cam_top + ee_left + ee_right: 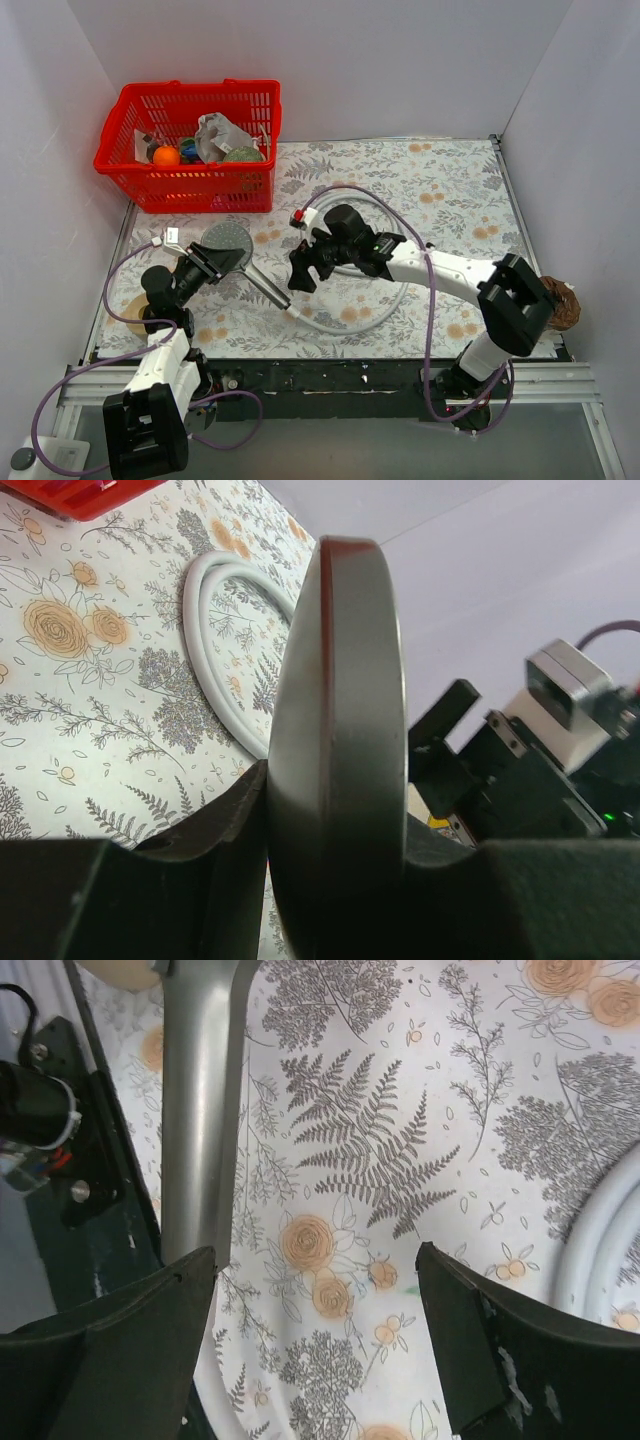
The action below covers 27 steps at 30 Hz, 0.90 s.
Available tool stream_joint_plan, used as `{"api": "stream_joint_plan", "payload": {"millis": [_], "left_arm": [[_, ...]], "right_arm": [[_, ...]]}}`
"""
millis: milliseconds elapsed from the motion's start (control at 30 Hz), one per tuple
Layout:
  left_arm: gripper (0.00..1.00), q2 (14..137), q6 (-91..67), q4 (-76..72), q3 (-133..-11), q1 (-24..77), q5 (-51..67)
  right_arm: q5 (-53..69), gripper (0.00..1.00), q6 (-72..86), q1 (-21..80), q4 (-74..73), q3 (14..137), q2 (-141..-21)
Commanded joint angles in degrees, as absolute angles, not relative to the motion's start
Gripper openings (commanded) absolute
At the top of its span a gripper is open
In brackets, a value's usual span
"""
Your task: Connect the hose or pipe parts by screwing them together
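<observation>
The grey shower head (pixel 228 238) is held by its round face, with my left gripper (pixel 222 258) shut on the disc's rim. In the left wrist view the disc (pixel 340 660) stands edge-on between the fingers of that gripper (pixel 335 820). Its slim metallic handle (pixel 266 286) slants down to the right over the mat. The whitish hose (pixel 340 327) lies in a loop on the mat. My right gripper (pixel 303 272) hovers open just right of the handle's end. In the right wrist view, the handle (pixel 200 1100) runs past the left finger of that gripper (pixel 315 1290), and hose (pixel 600 1240) curves at the right.
A red basket (pixel 190 92) with several small items stands at the back left. A beige tape roll (pixel 130 312) lies at the mat's left edge beside my left arm. A brown object (pixel 562 302) sits at the right edge. White walls enclose the table.
</observation>
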<state>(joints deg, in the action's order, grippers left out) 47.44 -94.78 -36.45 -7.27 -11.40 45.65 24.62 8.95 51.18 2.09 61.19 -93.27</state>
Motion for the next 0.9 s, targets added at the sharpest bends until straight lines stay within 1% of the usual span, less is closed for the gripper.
{"api": "stream_joint_plan", "payload": {"millis": [0, 133, 200, 400, 533, 600, 700, 733, 800, 833, 867], "left_arm": [[0.00, 46.3, -94.8, -37.6, -7.6, -11.1, 47.3], [0.00, 46.4, -94.8, -37.5, -7.7, -11.2, 47.1], [0.00, 46.2, -94.7, -37.4, -7.7, -11.1, 47.0], [0.00, 46.0, -94.7, -36.8, -7.8, -11.1, 46.8], [0.00, 45.6, -94.7, -36.6, -7.8, -11.1, 46.8], [0.00, 45.6, -94.7, -36.6, -7.9, -11.1, 46.8], [0.00, 45.7, -94.8, -36.6, -7.9, -11.1, 46.8], [0.00, 45.7, -94.8, -36.7, -7.9, -11.1, 46.8], [0.00, 45.8, -94.8, -36.7, -7.8, -11.1, 46.8], [0.00, 45.9, -94.7, -36.8, -7.8, -11.1, 46.8], [0.00, 45.9, -94.8, -36.9, -7.8, -11.1, 46.8]], "right_arm": [[7.0, 0.86, 0.3, 58.9, -12.0, 64.9, -87.1], [-4.1, 0.76, -1.2, 66.1, -19.4, 68.1, -87.8], [-7.9, 0.74, -0.4, 69.8, -20.6, 68.7, -88.2], [-12.9, 0.68, 2.0, 73.8, -20.6, 69.3, -92.1], [-14.2, 0.60, 2.3, 74.3, -20.4, 71.0, -95.1], [-14.6, 0.58, 2.4, 74.4, -19.3, 71.4, -96.0], [-15.1, 0.45, 2.5, 74.3, -18.8, 72.5, -97.7], [-15.6, 0.38, 2.9, 74.3, -18.5, 72.8, -98.2], [-15.8, 0.33, 3.1, 74.2, -16.8, 72.9, -98.2], [-15.7, 0.26, 3.2, 74.1, -16.1, 72.6, -98.0], [-15.3, 0.22, 3.5, 74.0, -15.5, 72.2, -97.8]]}}
